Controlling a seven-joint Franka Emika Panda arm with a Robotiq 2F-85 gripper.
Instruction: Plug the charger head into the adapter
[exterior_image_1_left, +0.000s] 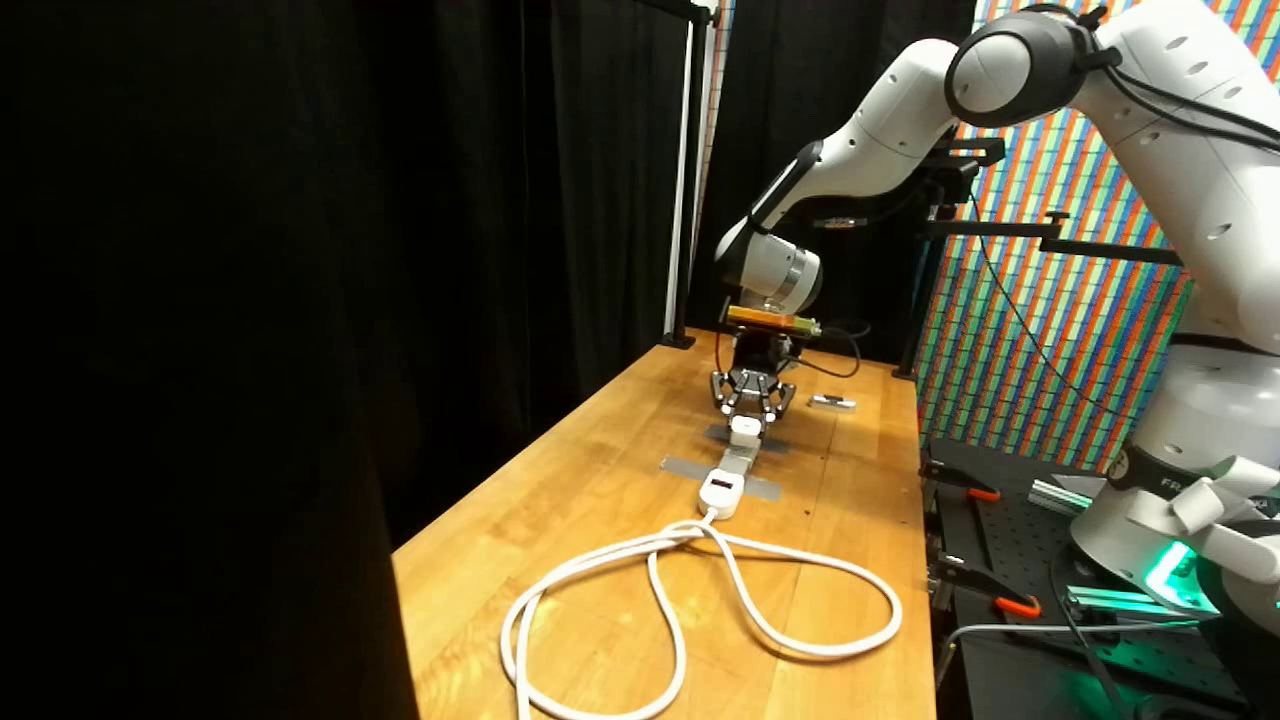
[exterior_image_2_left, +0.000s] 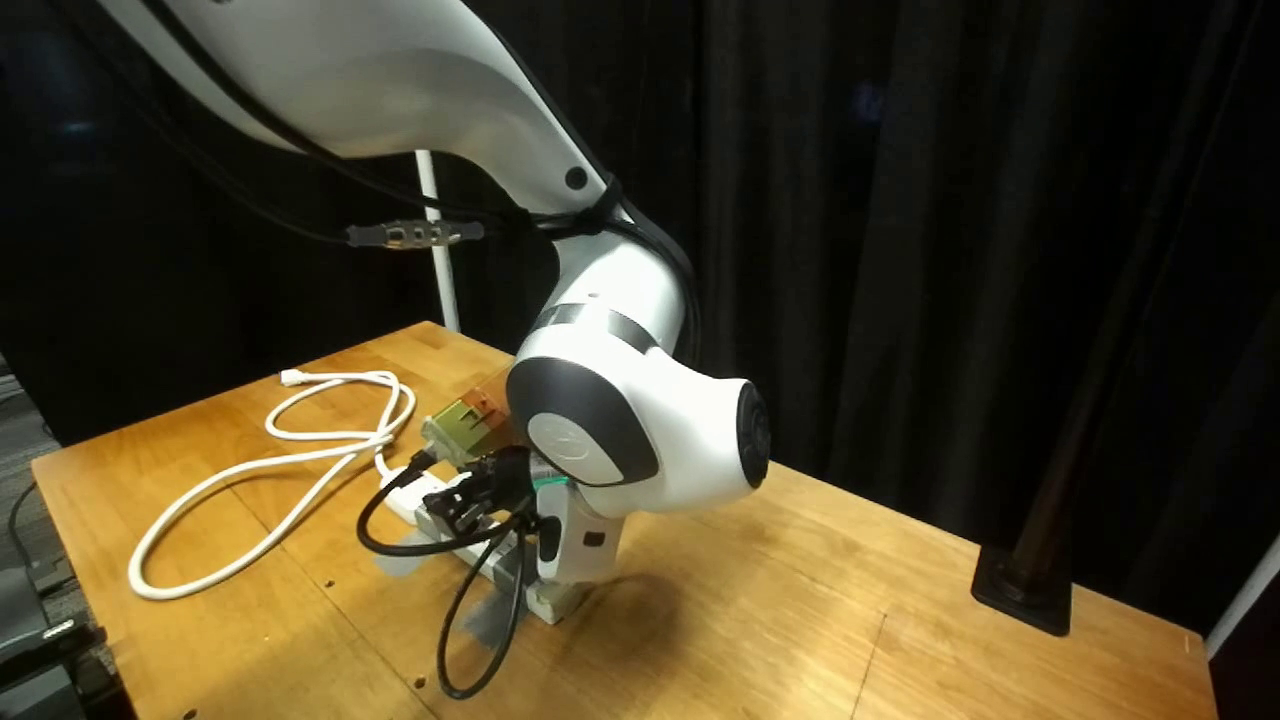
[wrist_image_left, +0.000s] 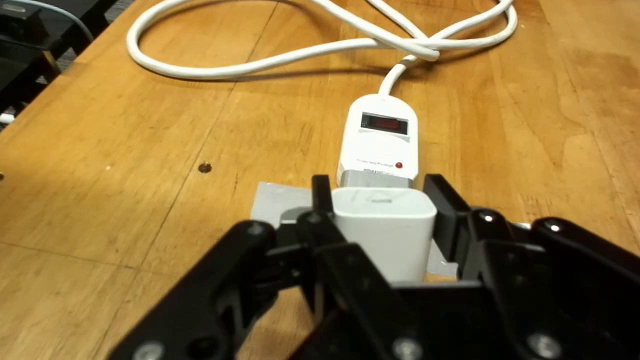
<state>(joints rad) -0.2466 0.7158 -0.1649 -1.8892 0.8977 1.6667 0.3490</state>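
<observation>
- In an exterior view we see the white arm (exterior_image_1_left: 890, 125) bend down over a wooden table (exterior_image_1_left: 600, 520), with its pincer (exterior_image_1_left: 748, 419) low
- There the pincer is pinching the small white charger (exterior_image_1_left: 746, 432) between its tips
- The charger is at the far part of the white power strip (exterior_image_1_left: 722, 499), and gray tape (exterior_image_1_left: 686, 468) crosses the strip
- A thick white cord (exterior_image_1_left: 838, 651) comes out of the strip's near end and lies in big loops
- A small flat thing (exterior_image_1_left: 832, 402) lies near the pincer, off to the side
- In an exterior view we see the cord's fat end (exterior_image_2_left: 291, 378) on the table, and black wires (exterior_image_2_left: 415, 550) hanging in loops by the pincer
- There the arm and wires hide the charger and the pincer's tips
- In the wrist view the two black fingers (wrist_image_left: 322, 192) are against the charger's sides, and a little slot (wrist_image_left: 381, 201) faces up
- Just past the charger we see the strip's dark switch (wrist_image_left: 384, 123) and a red dot (wrist_image_left: 398, 165)
- We cannot tell if the charger is pushed into the strip, because its bottom is hidden
</observation>
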